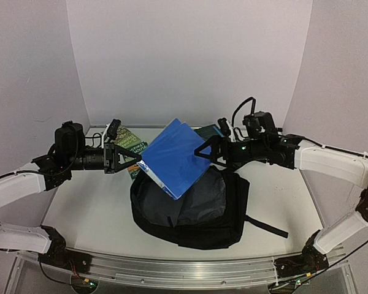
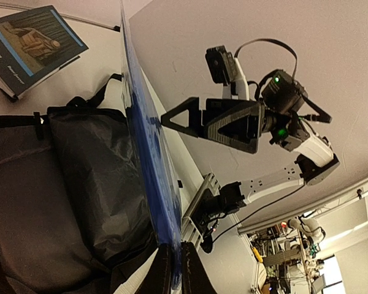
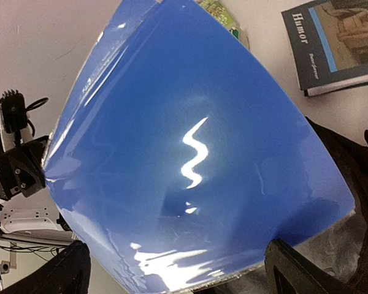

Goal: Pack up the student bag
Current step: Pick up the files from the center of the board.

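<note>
The student bag (image 1: 193, 211) is a large black backpack lying flat mid-table. Above its back edge a glossy blue folder (image 1: 175, 156) is held up tilted. My left gripper (image 1: 137, 160) is shut on the folder's left corner; in the left wrist view its fingers (image 2: 193, 272) pinch the folder (image 2: 144, 141), seen edge-on, with the bag (image 2: 49, 196) beside it. My right gripper (image 1: 210, 150) stands open at the folder's right corner. The folder (image 3: 196, 153) fills the right wrist view, its near edge lying between that gripper's (image 3: 178, 260) spread fingers.
A green book (image 1: 130, 146) lies behind the left gripper. A dark book titled Humor (image 3: 337, 43) lies at the back near the right gripper, also as the dark book (image 2: 34, 43) in the left wrist view. A bag strap (image 1: 267, 225) trails to the right.
</note>
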You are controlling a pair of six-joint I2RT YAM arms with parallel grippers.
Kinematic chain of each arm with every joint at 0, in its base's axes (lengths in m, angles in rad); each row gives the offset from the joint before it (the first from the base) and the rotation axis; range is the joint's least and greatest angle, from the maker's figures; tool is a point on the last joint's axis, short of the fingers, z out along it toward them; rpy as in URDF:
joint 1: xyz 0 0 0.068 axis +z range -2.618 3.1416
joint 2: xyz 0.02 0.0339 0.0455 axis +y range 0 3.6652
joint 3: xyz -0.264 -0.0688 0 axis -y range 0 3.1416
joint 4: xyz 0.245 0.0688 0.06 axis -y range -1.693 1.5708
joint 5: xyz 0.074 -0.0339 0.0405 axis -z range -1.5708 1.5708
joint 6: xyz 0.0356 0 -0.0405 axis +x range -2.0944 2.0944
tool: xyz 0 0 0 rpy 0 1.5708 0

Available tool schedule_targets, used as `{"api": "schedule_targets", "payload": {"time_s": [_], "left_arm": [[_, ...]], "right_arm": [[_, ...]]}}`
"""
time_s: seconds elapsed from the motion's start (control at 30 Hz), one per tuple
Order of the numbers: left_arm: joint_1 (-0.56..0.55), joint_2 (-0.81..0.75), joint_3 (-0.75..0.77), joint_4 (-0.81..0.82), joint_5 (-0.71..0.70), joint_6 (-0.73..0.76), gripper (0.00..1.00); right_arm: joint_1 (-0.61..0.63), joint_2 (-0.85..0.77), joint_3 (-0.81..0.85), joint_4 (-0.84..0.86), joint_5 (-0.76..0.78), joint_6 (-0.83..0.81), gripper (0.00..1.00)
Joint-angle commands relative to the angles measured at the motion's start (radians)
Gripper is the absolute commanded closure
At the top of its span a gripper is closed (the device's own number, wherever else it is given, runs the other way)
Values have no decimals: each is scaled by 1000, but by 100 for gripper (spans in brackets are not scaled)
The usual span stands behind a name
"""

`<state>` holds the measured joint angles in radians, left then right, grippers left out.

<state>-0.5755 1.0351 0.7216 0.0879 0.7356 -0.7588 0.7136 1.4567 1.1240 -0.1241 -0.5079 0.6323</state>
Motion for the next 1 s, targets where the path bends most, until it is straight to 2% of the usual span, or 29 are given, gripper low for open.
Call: {"api": "schedule_targets", "payload": {"time_s": [0.0, 0.27, 0.43, 0.57, 0.67, 0.97], "left_arm": [[-4, 2, 8, 96, -107, -69, 100], [-4, 18, 46, 25, -15, -42, 100], [-4, -32, 23, 10, 27, -61, 100], [-4, -50, 20, 27, 86, -97, 100], [-4, -62, 25, 40, 137, -112, 100], [-4, -70, 58, 50, 265, -128, 100]], "right_arm": [[-3, -59, -70, 167, 68, 121, 2], [-31, -87, -89, 167, 62, 38, 2], [-115, -111, -106, 166, -77, -24, 2], [-121, -107, -89, 163, -251, -97, 2], [-120, -123, -76, 138, -308, -153, 2], [-120, -93, -51, 75, -314, -221, 2]]}}
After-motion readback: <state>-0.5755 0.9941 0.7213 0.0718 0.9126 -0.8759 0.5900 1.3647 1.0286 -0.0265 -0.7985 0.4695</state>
